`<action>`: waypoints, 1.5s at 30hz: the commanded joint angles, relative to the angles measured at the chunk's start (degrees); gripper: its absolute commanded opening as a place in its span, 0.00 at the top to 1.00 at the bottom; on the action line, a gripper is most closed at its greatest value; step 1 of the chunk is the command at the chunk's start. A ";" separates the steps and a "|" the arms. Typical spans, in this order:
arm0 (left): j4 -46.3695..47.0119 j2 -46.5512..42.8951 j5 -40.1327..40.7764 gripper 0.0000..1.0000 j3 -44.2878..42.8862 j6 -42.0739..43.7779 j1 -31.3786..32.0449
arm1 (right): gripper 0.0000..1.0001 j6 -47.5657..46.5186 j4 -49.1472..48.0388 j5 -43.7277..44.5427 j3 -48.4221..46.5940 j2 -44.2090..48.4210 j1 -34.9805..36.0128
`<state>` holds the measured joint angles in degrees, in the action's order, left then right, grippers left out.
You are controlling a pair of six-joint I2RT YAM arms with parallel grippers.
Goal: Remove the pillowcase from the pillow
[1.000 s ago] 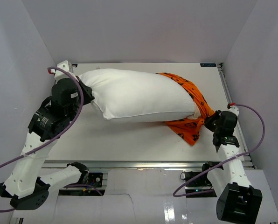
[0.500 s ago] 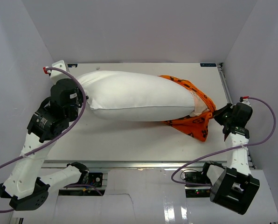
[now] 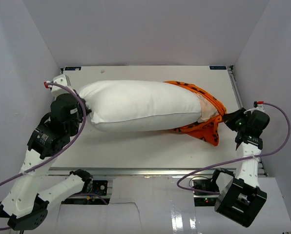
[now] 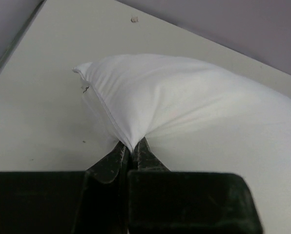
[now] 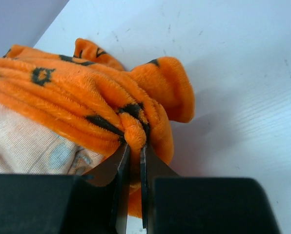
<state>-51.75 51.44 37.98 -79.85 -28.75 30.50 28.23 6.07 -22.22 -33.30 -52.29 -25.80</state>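
The plump white pillow [image 3: 140,105] is held stretched above the table, its left end higher, bare over most of its length. The orange pillowcase [image 3: 206,124] with black motifs is bunched over its right end only. My left gripper [image 3: 85,110] is shut on the pillow's left edge; in the left wrist view a pinch of the pillow [image 4: 184,102] comes to a point at the left gripper [image 4: 132,148]. My right gripper [image 3: 227,118] is shut on the pillowcase's far right end; in the right wrist view a gathered fold of the pillowcase [image 5: 87,102] sits between the fingers of that gripper [image 5: 134,146].
The white table [image 3: 135,144] is boxed in by grey walls at the back, left and right. A metal rail [image 3: 236,90] runs along its right edge. A small crumb [image 4: 134,19] lies on the table beyond the pillow's corner.
The right gripper has pulled the pillowcase further right, baring more pillow. The left gripper has drawn the pillow's left end leftward and toward the table front, and the pillow now hangs straighter.
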 commanded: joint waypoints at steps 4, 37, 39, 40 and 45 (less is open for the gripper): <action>3.58 -0.73 -12.21 0.65 8.83 -0.35 -1.32 | 0.92 -0.19 -10.98 -4.59 5.86 4.30 3.56; 5.60 52.01 -5.47 0.61 -5.50 -0.06 26.80 | 0.92 0.86 -10.46 -3.27 8.16 10.02 7.08; 5.16 50.09 -3.36 1.00 -4.18 -0.78 26.89 | 0.92 1.65 -10.46 -2.83 7.02 9.40 7.17; 4.90 49.12 -2.65 1.00 -3.13 -1.39 26.80 | 0.92 2.26 -10.46 -2.83 6.58 9.14 7.17; 2.01 40.69 2.44 1.00 -0.04 -3.32 26.80 | 0.92 2.97 -10.37 0.94 3.25 7.21 7.17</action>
<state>-41.95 97.84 32.32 -82.81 -29.41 58.59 30.09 -1.43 -24.80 -25.43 -44.49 -18.70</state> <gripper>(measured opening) 0.032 0.125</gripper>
